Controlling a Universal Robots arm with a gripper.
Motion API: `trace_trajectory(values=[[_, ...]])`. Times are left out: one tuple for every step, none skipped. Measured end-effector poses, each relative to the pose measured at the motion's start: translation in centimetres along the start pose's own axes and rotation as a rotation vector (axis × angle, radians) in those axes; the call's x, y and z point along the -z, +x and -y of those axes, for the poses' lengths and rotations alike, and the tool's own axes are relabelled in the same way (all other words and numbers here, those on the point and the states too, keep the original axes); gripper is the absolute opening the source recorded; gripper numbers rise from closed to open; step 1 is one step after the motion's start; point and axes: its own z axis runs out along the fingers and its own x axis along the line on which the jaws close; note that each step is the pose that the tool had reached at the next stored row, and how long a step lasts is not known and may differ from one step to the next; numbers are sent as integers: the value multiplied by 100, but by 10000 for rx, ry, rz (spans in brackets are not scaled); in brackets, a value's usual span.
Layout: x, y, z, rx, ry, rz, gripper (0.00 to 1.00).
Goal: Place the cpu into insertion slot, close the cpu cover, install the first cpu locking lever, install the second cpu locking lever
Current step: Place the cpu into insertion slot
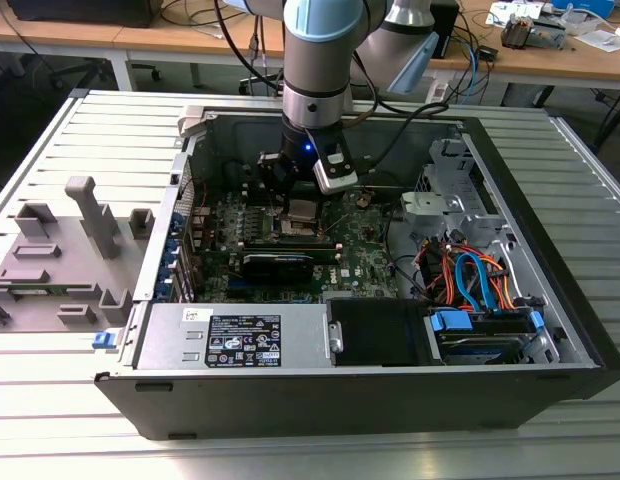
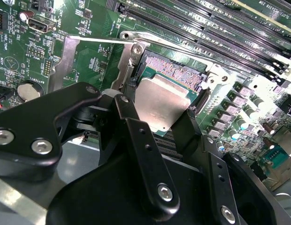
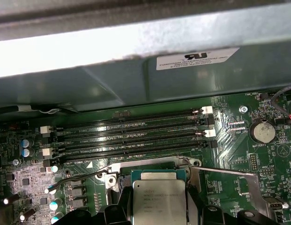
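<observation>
My gripper (image 1: pixel 298 195) reaches down into the open computer case over the green board. In both wrist views its black fingers (image 2: pixel 125 110) flank the cpu (image 2: pixel 160 101), a flat square chip with a silver top, and are shut on its sides. The cpu (image 3: pixel 158 194) hangs slightly tilted just over the insertion slot (image 2: pixel 171 70), whose pin field shows past the chip's far edge. Beside the slot, the cpu cover (image 2: pixel 70 56) (image 3: pixel 230 173) stands flipped open. One thin wire locking lever (image 2: pixel 98 39) is raised along the cover. Another lever (image 3: pixel 82 177) lies on the slot's other side.
Long black memory slots (image 3: pixel 131 133) run just beyond the socket, under the grey case wall (image 3: pixel 136 75). A coin battery (image 3: pixel 261 132) sits by the cover. In the exterior view a black expansion card (image 1: pixel 278 262), the power supply (image 1: pixel 240 338) and drive cables (image 1: pixel 470 280) surround the board.
</observation>
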Motion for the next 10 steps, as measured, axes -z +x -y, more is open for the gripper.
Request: trace_trajectory(values=[[0, 0, 0, -4, -1, 0, 55], [0, 0, 0, -60, -1, 1, 55], [0, 0, 0, -74, -2, 1, 55], [0, 0, 0, -120, -3, 2, 55], [0, 0, 0, -182, -3, 4, 55], [0, -1, 0, -272, -3, 6, 55], [0, -1, 0, -389, 2, 9, 55], [0, 0, 1, -513, 10, 13, 55], [0, 0, 1, -644, 18, 16, 55], [0, 0, 0, -777, 25, 21, 55]])
